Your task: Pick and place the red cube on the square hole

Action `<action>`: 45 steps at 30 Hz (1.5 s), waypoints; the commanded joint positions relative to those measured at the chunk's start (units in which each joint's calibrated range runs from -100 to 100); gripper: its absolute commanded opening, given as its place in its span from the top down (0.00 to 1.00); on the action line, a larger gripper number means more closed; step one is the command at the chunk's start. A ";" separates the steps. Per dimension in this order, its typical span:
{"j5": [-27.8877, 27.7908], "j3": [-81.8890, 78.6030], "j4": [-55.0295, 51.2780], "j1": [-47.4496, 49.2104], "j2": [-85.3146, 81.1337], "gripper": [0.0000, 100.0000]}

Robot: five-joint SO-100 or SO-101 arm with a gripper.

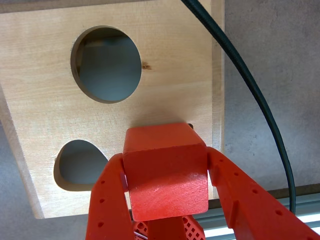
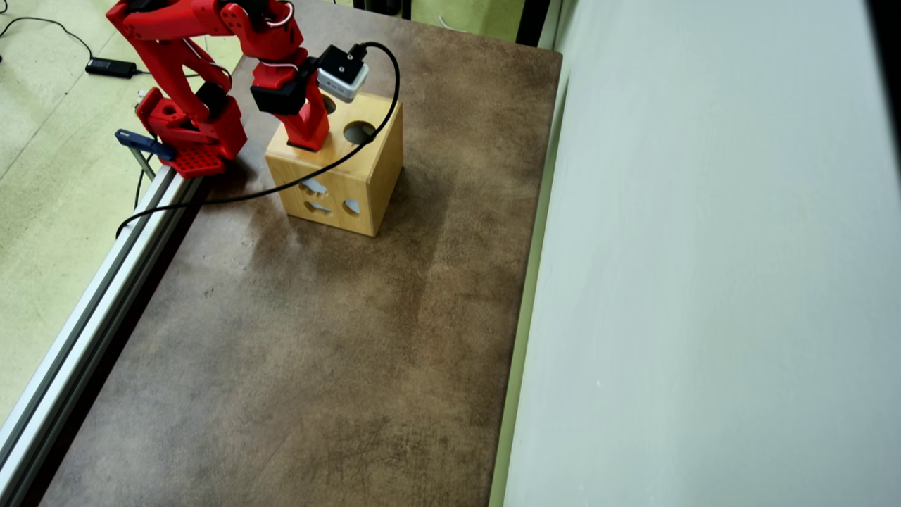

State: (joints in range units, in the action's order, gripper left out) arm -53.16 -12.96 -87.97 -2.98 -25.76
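In the wrist view my gripper (image 1: pixel 165 159) is shut on the red cube (image 1: pixel 166 177), one red finger (image 1: pixel 107 200) pressing each side. The cube hangs just over the top face of the light wooden box (image 1: pixel 165 75), near its right edge. A round cutout (image 1: pixel 107 65) lies further up that face and a heart-like cutout (image 1: pixel 80 165) sits to the cube's left. The square hole is hidden behind the cube; only a tiny dark corner shows at the cube's upper right. From overhead, the gripper (image 2: pixel 310 139) points down onto the box (image 2: pixel 352 183) top; the cube cannot be made out there.
A black camera cable (image 1: pixel 250 85) runs past the box's right side and loops over it (image 2: pixel 317 172). An aluminium rail (image 2: pixel 91 282) borders the brown table's left edge beside the arm base (image 2: pixel 190 134). A pale wall (image 2: pixel 704 246) stands along the right.
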 commanded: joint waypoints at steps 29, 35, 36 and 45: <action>-0.10 0.97 -5.43 -0.29 -1.20 0.98; 0.00 0.52 -1.97 -0.21 -0.52 0.98; 0.00 0.52 -0.45 -0.29 -0.44 0.98; -0.05 0.35 1.48 0.01 -0.27 0.98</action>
State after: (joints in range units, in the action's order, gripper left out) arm -53.16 -12.96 -87.65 -3.27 -25.76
